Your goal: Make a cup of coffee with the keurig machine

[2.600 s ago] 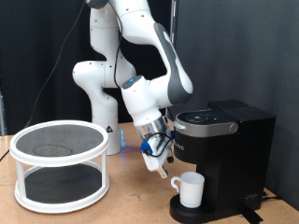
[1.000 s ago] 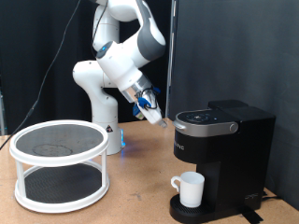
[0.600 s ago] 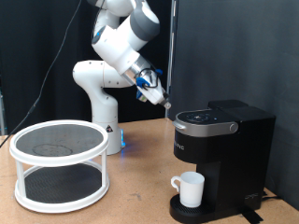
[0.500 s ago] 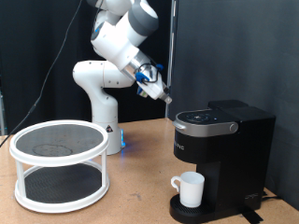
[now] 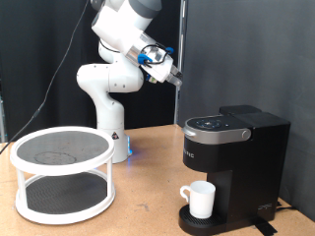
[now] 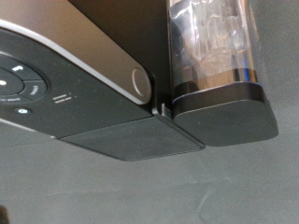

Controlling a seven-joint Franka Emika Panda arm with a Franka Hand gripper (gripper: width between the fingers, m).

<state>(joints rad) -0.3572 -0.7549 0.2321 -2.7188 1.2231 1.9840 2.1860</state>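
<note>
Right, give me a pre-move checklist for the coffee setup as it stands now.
1. Cup in place: the white mug stands upright on the round drip base of the Keurig machine. Ok.
2. Lid shut: the hinged lid lies flat and closed. Ok.
3. Button panel visible: the wrist view shows the top buttons unobstructed. Ok.
4. Gripper clear of the machine: the gripper hangs in the air above the machine, toward the exterior view's left, touching nothing. Ok.
5. Gripper empty: nothing shows at its fingers, but they are too small to be sure. Cannot tell.
6. Water in the clear tank: level unreadable. Cannot tell.
</note>
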